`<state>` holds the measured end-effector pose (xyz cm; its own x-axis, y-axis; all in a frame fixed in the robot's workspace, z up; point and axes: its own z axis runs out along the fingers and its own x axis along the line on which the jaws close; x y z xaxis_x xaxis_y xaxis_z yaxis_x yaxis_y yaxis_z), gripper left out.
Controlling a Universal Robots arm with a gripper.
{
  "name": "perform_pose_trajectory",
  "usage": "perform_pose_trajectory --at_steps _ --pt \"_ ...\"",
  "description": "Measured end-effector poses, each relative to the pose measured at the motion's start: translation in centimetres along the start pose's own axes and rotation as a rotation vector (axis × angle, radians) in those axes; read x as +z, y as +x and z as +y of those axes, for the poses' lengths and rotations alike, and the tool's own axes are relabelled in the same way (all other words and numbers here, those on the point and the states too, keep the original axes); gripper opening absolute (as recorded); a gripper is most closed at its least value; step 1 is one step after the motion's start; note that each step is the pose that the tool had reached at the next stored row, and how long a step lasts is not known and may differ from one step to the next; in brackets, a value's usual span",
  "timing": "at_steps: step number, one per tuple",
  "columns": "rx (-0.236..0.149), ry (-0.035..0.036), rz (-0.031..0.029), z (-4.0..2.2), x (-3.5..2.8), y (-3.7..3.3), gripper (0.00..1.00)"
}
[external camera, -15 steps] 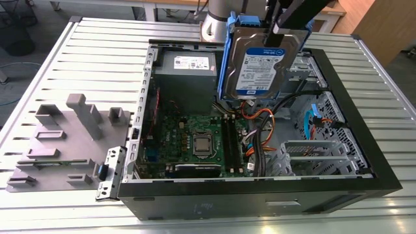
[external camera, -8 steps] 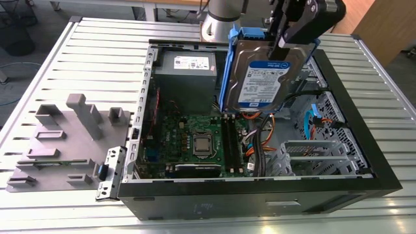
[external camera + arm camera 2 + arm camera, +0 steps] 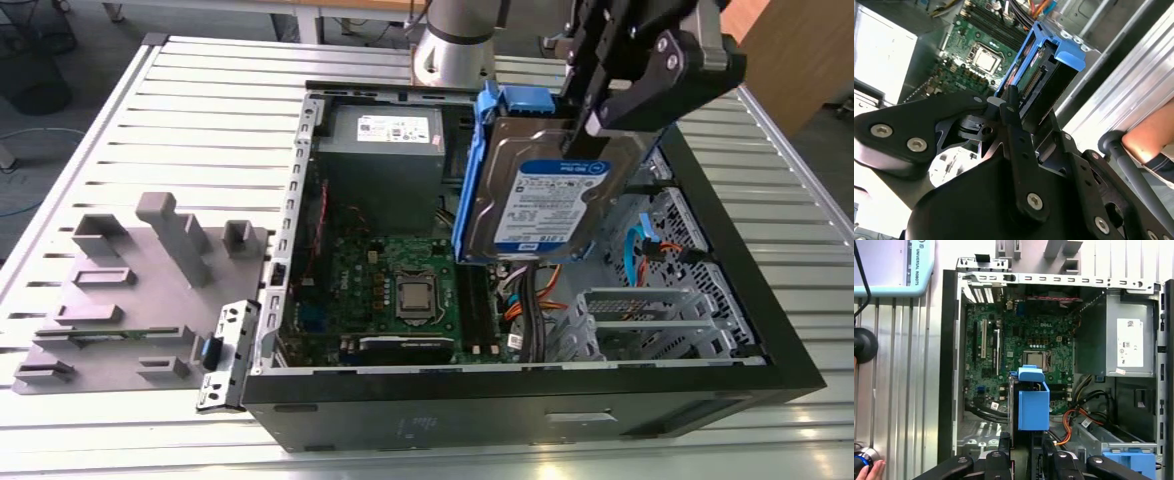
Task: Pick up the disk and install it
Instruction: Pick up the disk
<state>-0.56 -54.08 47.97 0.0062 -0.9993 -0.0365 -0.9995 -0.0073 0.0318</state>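
**Disk held over the open computer case point(image 3: 534, 395).** The gripper point(image 3: 590, 130) is clenched on the disk point(image 3: 550, 205), with its jaws pressed against the two flat faces near the upper end. The disk therefore hangs directly beneath the gripper, clear of everything inside the case. Its long axis runs down from the jaws toward the case interior, tilted somewhat off upright. It stands on edge, with the broad labelled face turned toward the case wall nearest the exterior camera. It hangs above the middle of the case, between the motherboard point(image 3: 400, 290) and the metal drive cage point(image 3: 641, 320), and touches neither.

**Appearance.** The disk is a flat rectangular body of silver metal with a white-and-blue label. A blue plastic bracket point(image 3: 470, 190) runs along one long edge and wraps over the upper end, finishing in a tab. In the first wrist view the bracket lies over the motherboard's edge, beside the orange and black cables point(image 3: 1079, 420) within the case.

**Outside the case.** A grey moulded fixture point(image 3: 134, 290) rests on the slatted table point(image 3: 200, 100).
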Motion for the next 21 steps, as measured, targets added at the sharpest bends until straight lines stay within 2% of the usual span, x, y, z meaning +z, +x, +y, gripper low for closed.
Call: perform_pose_trajectory --at_steps 5,7,16,21 --pt "0.0 0.0001 -0.0002 0.01 -0.05 1.69 0.35" --pt "0.0 0.0 0.0 0.01 -0.07 2.09 0.35" --pt "0.001 0.0 0.0 0.02 -0.08 2.28 0.35" --pt "0.023 0.0008 -0.0006 0.01 -0.03 2.28 0.35"
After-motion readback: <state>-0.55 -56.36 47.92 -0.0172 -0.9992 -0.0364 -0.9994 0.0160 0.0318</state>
